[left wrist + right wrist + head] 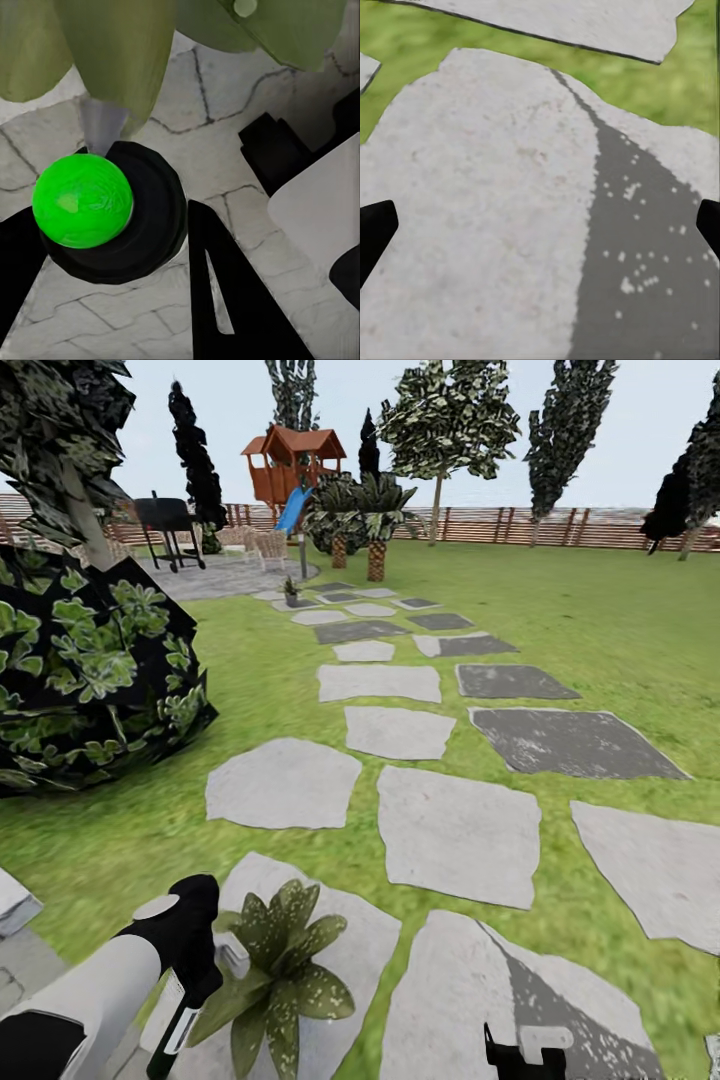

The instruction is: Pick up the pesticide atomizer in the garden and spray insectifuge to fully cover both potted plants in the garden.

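— Pesticide atomizer [183, 1028]: where does it sit?

— It hangs in the left claw [190, 1000] at the lower left of the head view, its slim dark green body pointing down, just beside a potted plant [280, 970]. In the left wrist view the atomizer's round black top with a bright green cap [82, 201] sits between the two black fingers [225, 300], which are clenched around it (the pale clear nozzle tip [101, 124] points up toward broad green leaves [120, 52]).

— And the plant itself?

— A low rosette of broad pointed leaves, standing on a grey stepping stone [340, 950]. A few pale specks show on its right-hand leaf; whether they are insectifuge cannot be told.

— The right claw?

— Its tip [525, 1050] pokes in at the bottom edge of the head view, over another stepping stone [470, 1000]. In the right wrist view the fingertips [375, 229] stand far apart at the two edges, spread and holding nothing, above grey stone crossed by a dark shadow [645, 247].

— What lies beyond?

— Green lawn [600, 620], a path of stones running toward a brown slatted fence [560, 525], a big dark-leaved bush [90, 670] on the left, and a wooden playhouse [292, 465] with a black grill [168, 525] near it.
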Motion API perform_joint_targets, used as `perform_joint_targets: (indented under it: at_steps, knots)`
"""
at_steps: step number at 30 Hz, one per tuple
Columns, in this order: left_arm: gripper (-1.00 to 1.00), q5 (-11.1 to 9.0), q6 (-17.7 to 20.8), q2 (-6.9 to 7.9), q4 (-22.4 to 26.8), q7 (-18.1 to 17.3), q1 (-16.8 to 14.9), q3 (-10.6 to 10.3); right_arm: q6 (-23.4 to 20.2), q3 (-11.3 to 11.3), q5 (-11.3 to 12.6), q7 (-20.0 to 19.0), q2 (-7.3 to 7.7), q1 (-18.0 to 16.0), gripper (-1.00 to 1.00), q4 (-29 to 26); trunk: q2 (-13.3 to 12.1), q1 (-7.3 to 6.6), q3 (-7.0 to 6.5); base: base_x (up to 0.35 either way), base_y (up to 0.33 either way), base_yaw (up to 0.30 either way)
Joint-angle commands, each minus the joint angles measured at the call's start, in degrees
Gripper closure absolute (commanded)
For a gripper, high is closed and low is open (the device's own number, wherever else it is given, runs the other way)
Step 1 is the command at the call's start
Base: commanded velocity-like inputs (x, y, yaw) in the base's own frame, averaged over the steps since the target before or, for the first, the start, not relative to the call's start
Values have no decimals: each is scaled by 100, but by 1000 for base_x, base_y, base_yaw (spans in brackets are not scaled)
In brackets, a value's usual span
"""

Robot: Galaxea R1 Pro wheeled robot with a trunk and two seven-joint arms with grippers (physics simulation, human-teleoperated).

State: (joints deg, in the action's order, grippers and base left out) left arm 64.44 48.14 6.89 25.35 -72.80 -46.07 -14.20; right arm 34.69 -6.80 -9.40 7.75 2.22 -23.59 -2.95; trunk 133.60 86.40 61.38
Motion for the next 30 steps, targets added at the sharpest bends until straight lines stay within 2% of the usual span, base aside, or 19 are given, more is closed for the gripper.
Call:
perform_joint_targets:
  at_steps: [1,7,9,10,12,16,26,30]
  knots:
    - [100,25,48,5,10,-50,1,-21,16,-41,-62,25,0,-5,-100,9,2,1,5,87,124,-287]
    - [100,21,47,-34,48,-96,-13,-73,20,-41,-62,25,-2,-5,-100,6,2,1,5,11,16,-46]
    - [100,94,22,-62,62,-429,-39,-95,20,-41,-62,25,-2,-5,-100,6,2,1,5,0,1,-2]
    - [100,190,5,-67,72,-741,-48,-112,17,-41,-62,25,-2,-5,-100,8,2,1,5,0,0,0]
    - [100,341,8,-60,69,-840,-43,-117,17,-41,-62,25,-2,-5,-100,11,2,1,5,0,0,0]
    - [100,471,-5,9,67,-870,8,-118,19,-39,-62,25,-2,-5,-100,7,2,1,5,0,0,0]
    - [100,499,-4,25,67,-830,47,-121,17,-41,-62,25,-2,-5,-100,7,2,1,5,-3,0,0]
    - [100,499,17,25,67,-814,45,-112,17,-40,-62,25,-2,-5,-100,6,2,1,5,-252,9,0]
